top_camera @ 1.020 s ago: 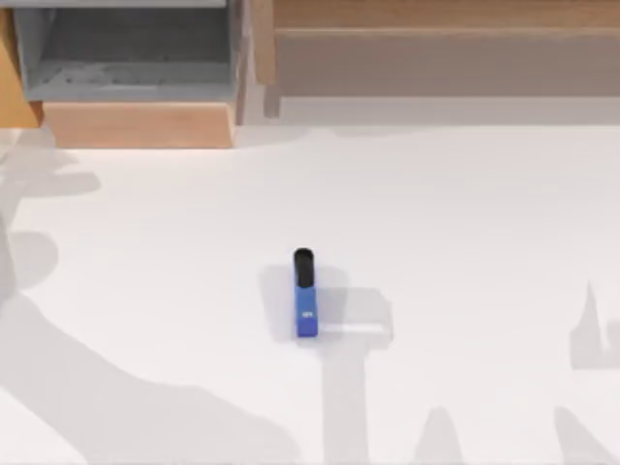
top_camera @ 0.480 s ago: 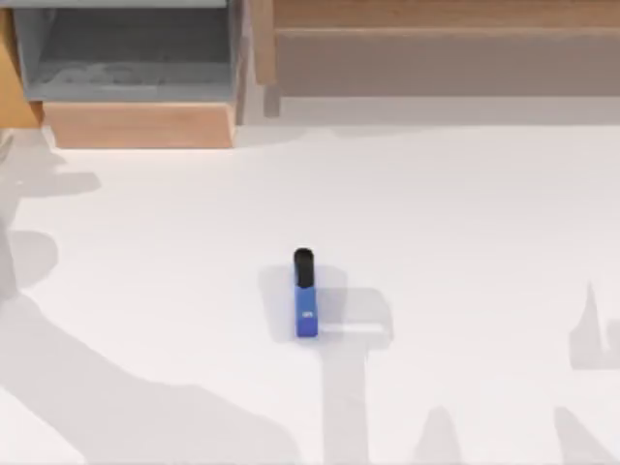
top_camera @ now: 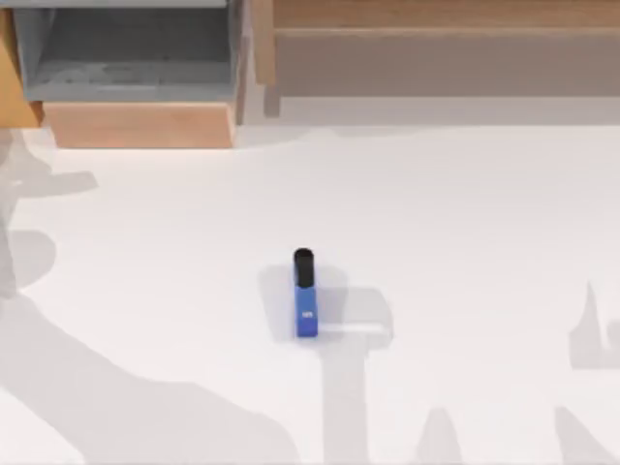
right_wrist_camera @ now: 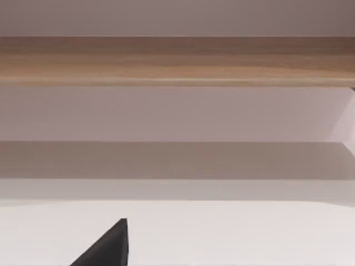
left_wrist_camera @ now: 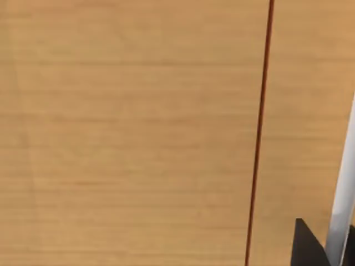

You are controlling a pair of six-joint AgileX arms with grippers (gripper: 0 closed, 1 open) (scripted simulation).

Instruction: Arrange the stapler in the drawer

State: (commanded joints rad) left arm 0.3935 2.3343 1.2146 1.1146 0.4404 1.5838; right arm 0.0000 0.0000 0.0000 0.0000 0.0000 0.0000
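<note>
Nothing on the worktop (top_camera: pixel 465 242) has shifted since the earlier frames; only the soft arm shadows near its left edge have drifted slightly. You see the small blue bar-shaped stapler (top_camera: pixel 305 294) lying flat near the middle of the white worktop, its black rounded end pointing toward the far side and a tiny white mark on its blue part. It sits well apart from the open cabinet compartment at the far left, with a light wooden panel facing you and grey inner walls and floor behind it; the drawer, at the left edge, is not yet pulled open. Just beside the compartment, along the far edge to the right, runs the long wood-and-grey shelf unit (top_camera: pixel 436 48). Your left wrist view faces a plain light wooden surface crossed by a thin dark seam, with a dark finger tip of the left pincer at the corner; your right wrist view looks at the shelf unit (right_wrist_camera: pixel 177 61), with a dark finger tip of the right pincer low down. You cannot tell how wide either pincer stands.
</note>
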